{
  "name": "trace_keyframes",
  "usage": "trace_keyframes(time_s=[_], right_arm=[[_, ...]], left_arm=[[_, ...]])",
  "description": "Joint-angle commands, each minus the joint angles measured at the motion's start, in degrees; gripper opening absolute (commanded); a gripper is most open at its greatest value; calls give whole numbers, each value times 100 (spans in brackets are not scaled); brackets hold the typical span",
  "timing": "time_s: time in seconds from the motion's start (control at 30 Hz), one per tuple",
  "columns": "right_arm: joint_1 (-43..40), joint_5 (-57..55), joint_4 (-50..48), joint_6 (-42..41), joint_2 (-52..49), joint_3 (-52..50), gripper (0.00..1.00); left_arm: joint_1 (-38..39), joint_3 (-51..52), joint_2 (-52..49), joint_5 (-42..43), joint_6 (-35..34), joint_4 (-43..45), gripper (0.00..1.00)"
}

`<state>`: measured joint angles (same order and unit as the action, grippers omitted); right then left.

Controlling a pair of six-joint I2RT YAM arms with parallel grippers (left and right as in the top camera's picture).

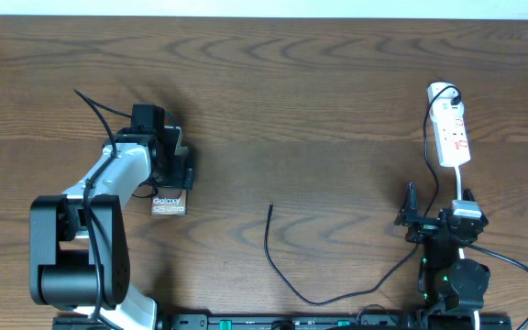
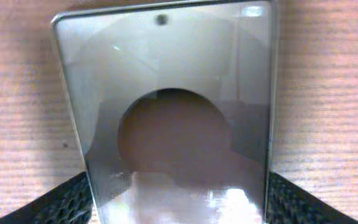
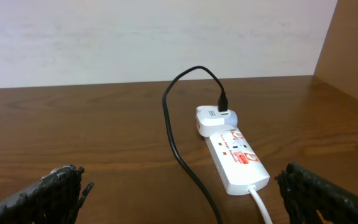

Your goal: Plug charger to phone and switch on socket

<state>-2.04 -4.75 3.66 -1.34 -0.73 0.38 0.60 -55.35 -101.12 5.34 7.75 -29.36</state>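
The phone [image 1: 169, 203] lies flat on the table at the left, its white "Galaxy" lettering showing at the near end. My left gripper [image 1: 173, 174] is over it. In the left wrist view the glossy phone [image 2: 173, 106] fills the gap between both fingers [image 2: 179, 193], which press on its side edges. The white socket [image 1: 452, 128] lies at the far right with the charger [image 1: 287, 280] plugged in; its free tip [image 1: 270, 207] lies on the table mid-centre. My right gripper [image 1: 438, 211] is open and empty, near the socket [image 3: 236, 157] and the cable [image 3: 178, 149].
The socket's white cord [image 3: 260, 208] runs towards my right gripper. A white adapter [image 3: 216, 118] sits at the strip's far end. A white wall [image 3: 154, 37] rises behind the table, and a brown panel [image 3: 353, 43] stands to the right.
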Motion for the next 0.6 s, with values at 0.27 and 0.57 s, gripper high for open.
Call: trace_keyframes(time_s=[0.27, 0.57], right_arm=[[63, -46, 22, -74, 22, -7, 99], [63, -46, 22, -74, 22, -7, 99]], left_arm=[[11, 157, -160, 216, 15, -48, 66], [11, 157, -160, 216, 17, -46, 79]])
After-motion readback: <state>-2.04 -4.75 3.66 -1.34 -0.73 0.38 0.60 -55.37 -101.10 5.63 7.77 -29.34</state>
